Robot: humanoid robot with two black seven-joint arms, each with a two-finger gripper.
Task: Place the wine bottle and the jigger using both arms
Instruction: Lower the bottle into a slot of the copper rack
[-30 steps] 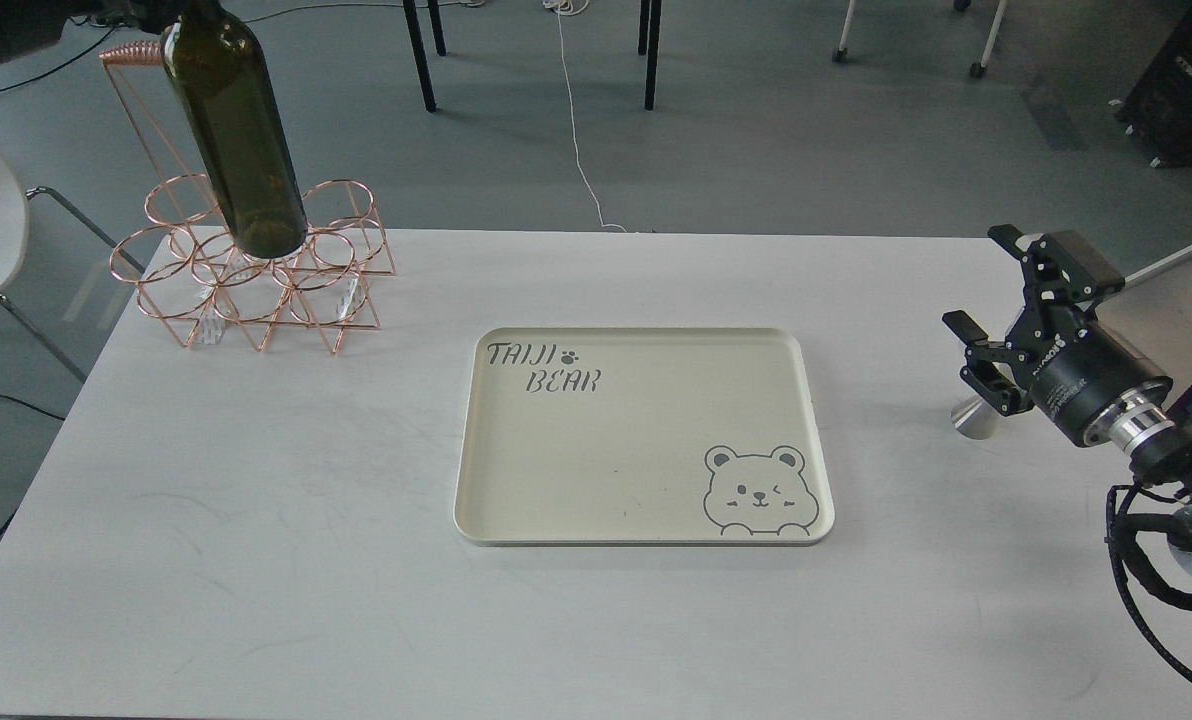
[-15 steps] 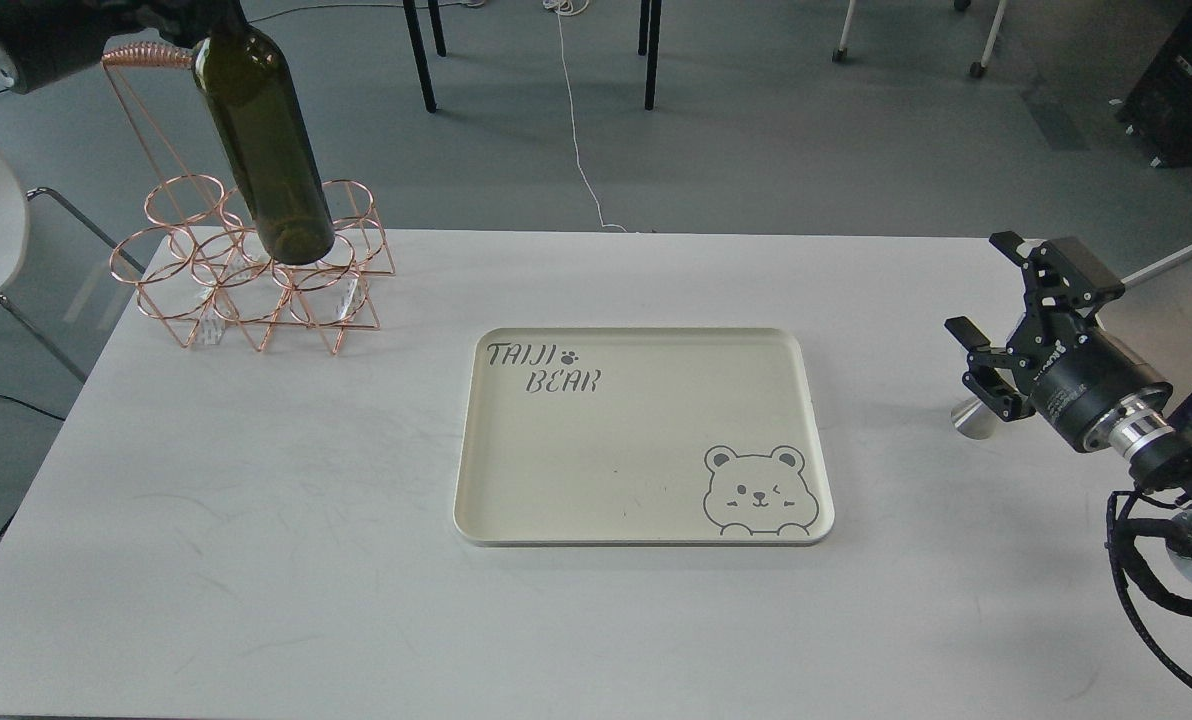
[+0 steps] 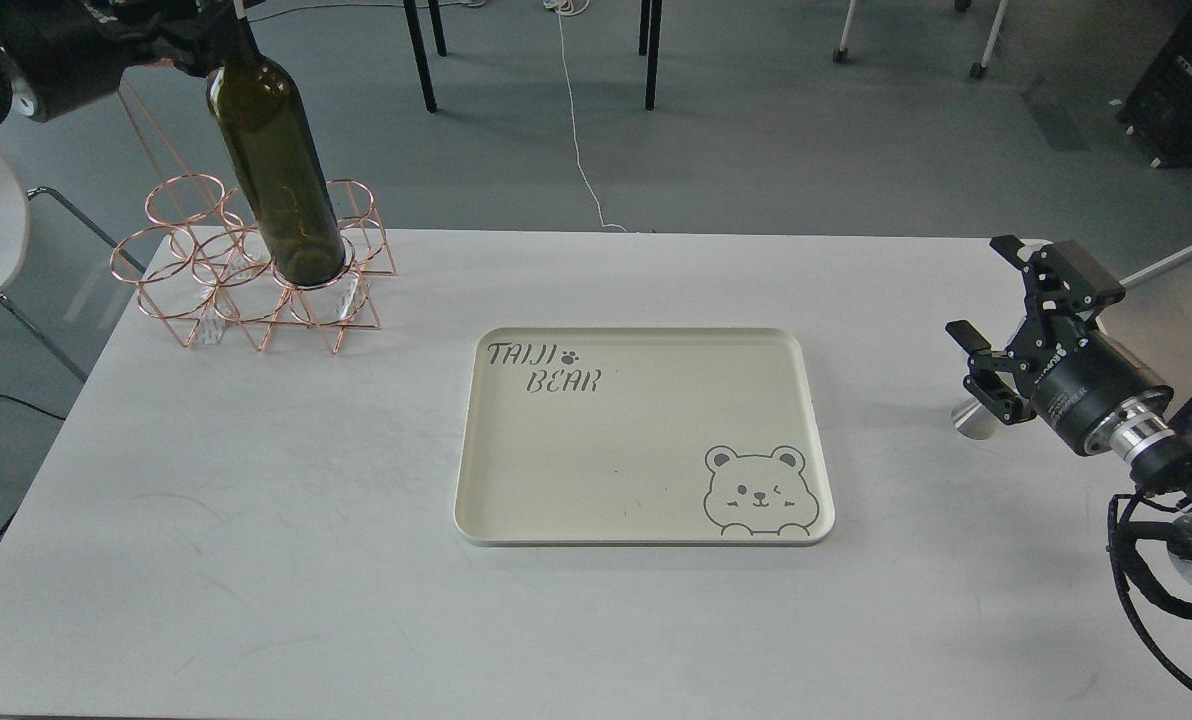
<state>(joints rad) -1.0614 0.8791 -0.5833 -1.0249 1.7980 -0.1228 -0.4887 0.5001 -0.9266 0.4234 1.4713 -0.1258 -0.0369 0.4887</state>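
The dark olive-green wine bottle (image 3: 276,170) hangs tilted from its neck at the top left, its base in or just over a front-right ring of the copper wire rack (image 3: 256,275). My left gripper (image 3: 218,25) is shut on the bottle's neck at the frame's top edge. My right gripper (image 3: 988,300) is open at the right, its prongs spread above the table. The silver jigger (image 3: 974,420) stands on the table just below and behind the lower prong, mostly hidden by the gripper.
A cream tray (image 3: 644,530) with "TAIJI BEAR" lettering and a bear drawing lies in the table's middle. The white table (image 3: 256,520) has its far edge behind the rack. Chair legs and a cable lie on the floor beyond.
My left gripper has lowered the bottle a little, almost straight down, towards the rack's front-right ring. My right gripper has barely moved.
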